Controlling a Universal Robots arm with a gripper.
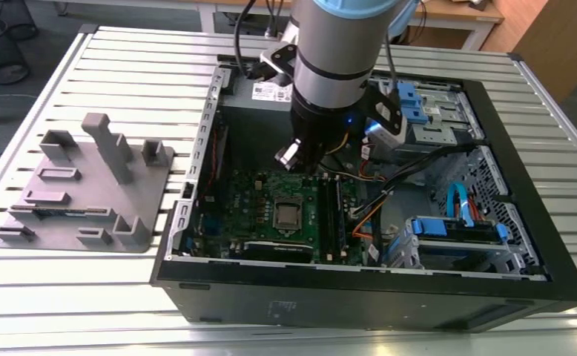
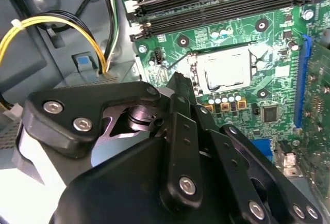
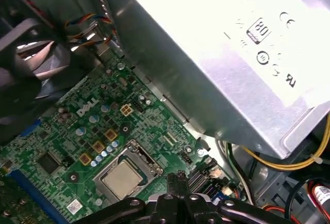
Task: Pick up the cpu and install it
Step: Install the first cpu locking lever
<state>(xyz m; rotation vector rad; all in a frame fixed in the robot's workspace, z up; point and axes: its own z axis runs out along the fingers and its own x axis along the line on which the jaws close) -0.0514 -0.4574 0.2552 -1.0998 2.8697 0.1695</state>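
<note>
Silver metal shows at the middle of the green circuit board (image 1: 286, 215) in the exterior view: the cpu (image 1: 288, 213) lies in its socket there, inside the open black computer case (image 1: 368, 293). The arm reaches down into the case, and the gripper (image 1: 303, 165) hangs above the board, just beyond the chip toward the far side, not touching it. Its fingers are together. On the slatted table (image 1: 90, 282), at the exterior view's left, a grey plastic holder (image 1: 81, 189) stands close beside the case.

In the second wrist view, the gripper's black linkage fills the near part, and the cpu (image 2: 227, 70) sits flat in the metal-framed socket (image 2: 195, 74) beyond it. Long black memory slots (image 2: 216, 4) run across the board past the socket.

In the first wrist view, the cpu (image 3: 124, 176) again rests in the socket, near the fingertips (image 3: 176, 182). A silver power supply box (image 3: 216, 53) looms beside the board.
</note>
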